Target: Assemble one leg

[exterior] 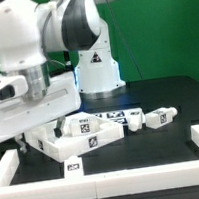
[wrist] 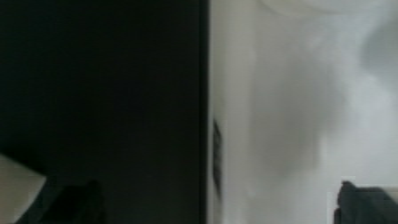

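As far as I can judge, nothing is joined yet: the stubby white plastic leg with its square tag lies loose on the black table, near the large flat white rimmed panel, which holds no leg. My gripper hangs low beside that panel, fingers wide, gripping nothing

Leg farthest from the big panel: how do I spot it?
Find the robot's white base on the black table. In front of it lie small white pieces; the leg is the last toward the exterior view's right, stubby, tagged, far from the big panel.
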`<state>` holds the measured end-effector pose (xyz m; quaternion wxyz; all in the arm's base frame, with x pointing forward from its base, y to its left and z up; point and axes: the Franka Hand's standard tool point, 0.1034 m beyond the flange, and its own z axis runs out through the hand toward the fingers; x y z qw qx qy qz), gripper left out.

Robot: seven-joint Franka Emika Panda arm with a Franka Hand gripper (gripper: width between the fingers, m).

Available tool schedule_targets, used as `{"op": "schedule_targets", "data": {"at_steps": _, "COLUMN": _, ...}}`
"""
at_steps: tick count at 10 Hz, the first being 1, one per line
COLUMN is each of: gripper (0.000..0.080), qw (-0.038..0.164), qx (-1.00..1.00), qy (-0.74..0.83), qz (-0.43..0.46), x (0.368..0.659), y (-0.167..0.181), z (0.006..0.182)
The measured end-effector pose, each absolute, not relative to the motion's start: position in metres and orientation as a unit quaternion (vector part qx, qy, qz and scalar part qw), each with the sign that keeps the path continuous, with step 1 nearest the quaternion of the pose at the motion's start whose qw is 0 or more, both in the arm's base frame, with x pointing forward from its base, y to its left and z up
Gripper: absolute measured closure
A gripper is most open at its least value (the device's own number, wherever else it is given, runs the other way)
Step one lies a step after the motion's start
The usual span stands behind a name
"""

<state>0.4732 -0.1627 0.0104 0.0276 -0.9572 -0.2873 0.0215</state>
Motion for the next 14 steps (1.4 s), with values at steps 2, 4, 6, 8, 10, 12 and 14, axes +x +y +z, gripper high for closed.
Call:
{"op": "schedule_targets", "data": {"at_steps": 2, "gripper": 0.0188, "qw": 0.026, "qx": -0.957, "qy": -0.289, "qz": 0.020, "x": 0.469, "y": -0.160, "z": 0.008}}
{"op": "schedule_targets", "data": {"at_steps": 4, "gripper": 0.0357, "qw": 0.026, "qx": -0.957, "qy": -0.289, "qz": 0.020, "x": 0.469, "y": -0.160, "z": 0.008}}
{"op": "schedule_targets", "data": {"at_steps": 6, "gripper": 0.0645, "qw": 0.026, "qx": -0.957, "qy": -0.289, "qz": 0.020, "x": 0.469, "y": -0.160, "z": 0.008}}
{"op": "schedule_targets", "data": {"at_steps": 8, "gripper": 0.0746, "qw": 0.027, "qx": -0.958, "qy": -0.283, "qz": 0.022, "x": 0.470, "y": -0.160, "z": 0.009}}
{"op": "schedule_targets", "data": {"at_steps": 10, "gripper": 0.0747, "qw": 0.046, "qx": -0.977, "qy": -0.206, "qz": 0.042, "x": 0.482, "y": -0.153, "z": 0.031}}
{"op": "schedule_targets", "data": {"at_steps": 12, "gripper": 0.0747, "qw": 0.047, "qx": -0.991, "qy": -0.110, "qz": 0.064, "x": 0.504, "y": -0.122, "z": 0.050}}
{"op": "schedule_targets", "data": {"at_steps": 14, "gripper": 0.0747, "qw": 0.040, "qx": -0.996, "qy": -0.055, "qz": 0.065, "x": 0.537, "y": -0.088, "z": 0.055}}
